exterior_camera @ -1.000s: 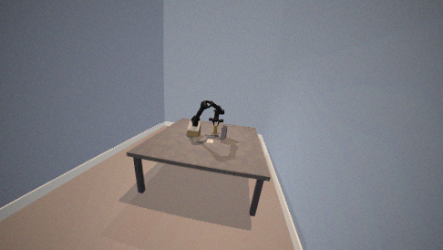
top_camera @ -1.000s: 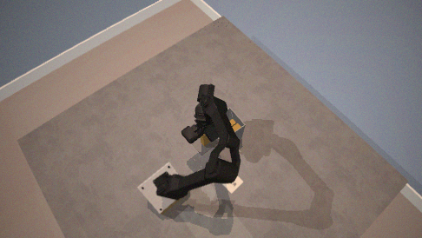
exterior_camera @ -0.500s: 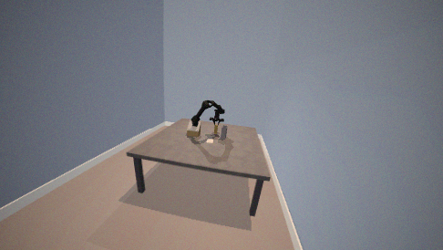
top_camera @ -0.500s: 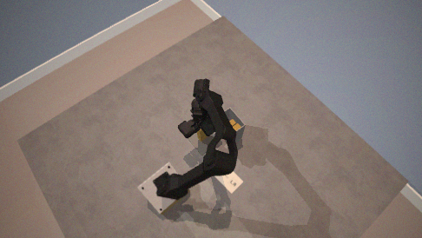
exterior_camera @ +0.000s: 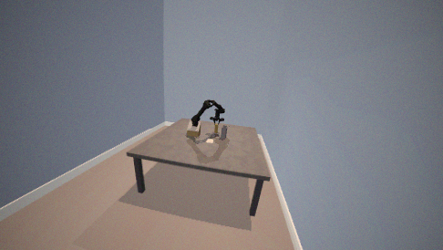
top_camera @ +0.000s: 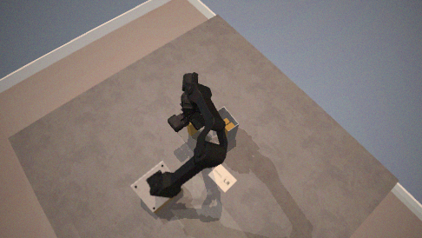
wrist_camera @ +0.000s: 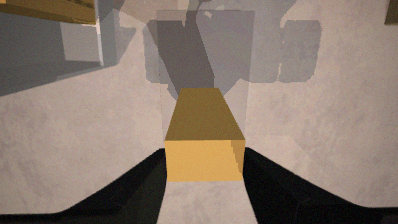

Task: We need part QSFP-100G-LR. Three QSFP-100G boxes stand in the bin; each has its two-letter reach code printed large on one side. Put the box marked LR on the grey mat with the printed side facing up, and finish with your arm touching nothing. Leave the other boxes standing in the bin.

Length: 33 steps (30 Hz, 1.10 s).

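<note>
The pincer (top_camera: 187, 121) (exterior_camera: 217, 120) (wrist_camera: 204, 155) grips a yellow box (top_camera: 192, 129) (exterior_camera: 216, 129) (wrist_camera: 205, 160), its long axis seemingly upright, end face toward the wrist camera.

Arm (top_camera: 211, 153) (exterior_camera: 200, 112): matte black throughout, built of chunky, angular segments and bulkier joint housings. Its foot, a dark block, sits atop the mounting block (top_camera: 143, 194) (exterior_camera: 193, 133), whose top is pale and side tan; small dark screws dot that top near its corners. End effector (top_camera: 187, 122) (exterior_camera: 217, 121) (wrist_camera: 204, 155): black, with smooth, tapering fingers.
</note>
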Tool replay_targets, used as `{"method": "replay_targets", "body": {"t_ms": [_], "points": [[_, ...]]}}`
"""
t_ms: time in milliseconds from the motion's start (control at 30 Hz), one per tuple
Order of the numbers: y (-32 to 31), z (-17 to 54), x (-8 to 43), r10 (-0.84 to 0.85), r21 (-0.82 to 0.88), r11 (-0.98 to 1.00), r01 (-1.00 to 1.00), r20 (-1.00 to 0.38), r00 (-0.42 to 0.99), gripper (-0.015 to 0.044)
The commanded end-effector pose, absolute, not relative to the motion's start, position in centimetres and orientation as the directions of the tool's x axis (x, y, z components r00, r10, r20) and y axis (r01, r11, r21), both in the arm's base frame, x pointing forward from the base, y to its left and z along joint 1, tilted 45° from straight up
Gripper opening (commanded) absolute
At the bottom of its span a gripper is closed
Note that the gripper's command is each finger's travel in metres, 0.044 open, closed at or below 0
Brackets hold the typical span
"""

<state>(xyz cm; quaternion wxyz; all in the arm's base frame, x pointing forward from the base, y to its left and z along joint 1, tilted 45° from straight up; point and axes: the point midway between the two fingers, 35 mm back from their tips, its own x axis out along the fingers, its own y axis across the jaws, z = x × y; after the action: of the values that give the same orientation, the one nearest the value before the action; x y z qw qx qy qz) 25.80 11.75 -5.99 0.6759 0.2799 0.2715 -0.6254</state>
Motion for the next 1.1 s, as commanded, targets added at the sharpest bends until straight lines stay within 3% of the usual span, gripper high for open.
{"method": "replay_targets", "body": {"t_ms": [0, 1067], "points": [[12.4, -6.5, 25.7, -0.692, 0.038, 0.057, 0.998, -0.719, 0.067, 0.0153], [14.1, -9.8, 25.3, -0.691, 0.045, 0.05, 0.998, -0.72, 0.067, 0.0153]]}}
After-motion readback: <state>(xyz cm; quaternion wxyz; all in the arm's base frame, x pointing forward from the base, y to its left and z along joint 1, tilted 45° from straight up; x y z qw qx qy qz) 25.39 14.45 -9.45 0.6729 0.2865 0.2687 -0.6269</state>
